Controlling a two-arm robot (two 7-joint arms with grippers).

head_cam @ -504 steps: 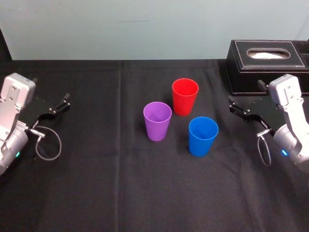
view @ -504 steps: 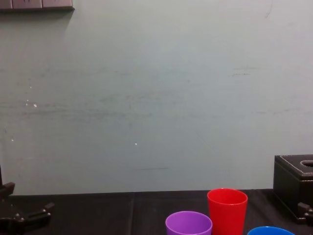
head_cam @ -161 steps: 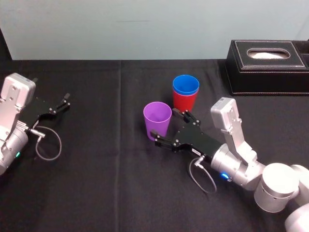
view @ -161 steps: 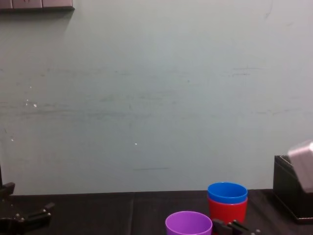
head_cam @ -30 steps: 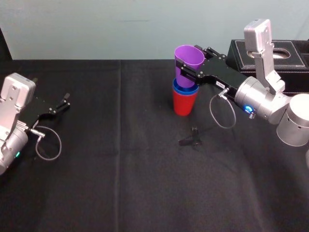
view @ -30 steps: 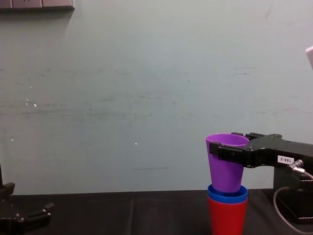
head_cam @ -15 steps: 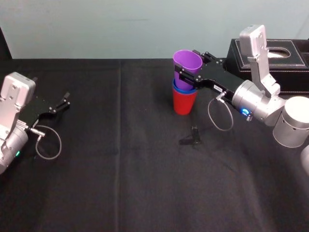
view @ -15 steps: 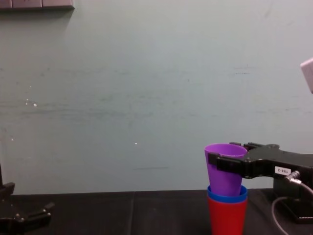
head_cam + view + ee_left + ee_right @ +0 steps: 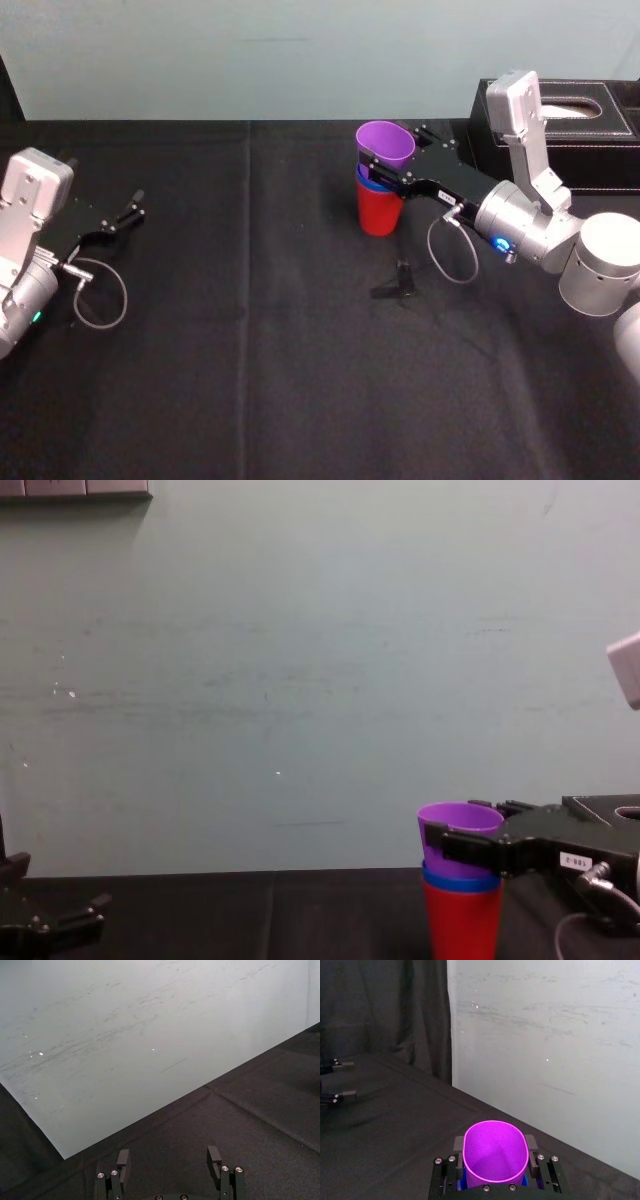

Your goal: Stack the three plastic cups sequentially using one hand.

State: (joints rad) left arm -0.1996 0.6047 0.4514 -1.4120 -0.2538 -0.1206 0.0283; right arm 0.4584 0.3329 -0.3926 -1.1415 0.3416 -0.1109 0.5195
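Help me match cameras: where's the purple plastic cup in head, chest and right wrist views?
Head: purple plastic cup upper centre, held by the right tool.
Chest: cup lower right.
Right wrist: cup bottom centre.
Landmark: blue plastic cup beneath it.
Left tool parked far left.

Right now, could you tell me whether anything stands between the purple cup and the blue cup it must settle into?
Nothing visible does. The right gripper holds the purple cup with its base already inside the blue cup, which sits in the red cup. The left gripper rests parked at the left of the table.
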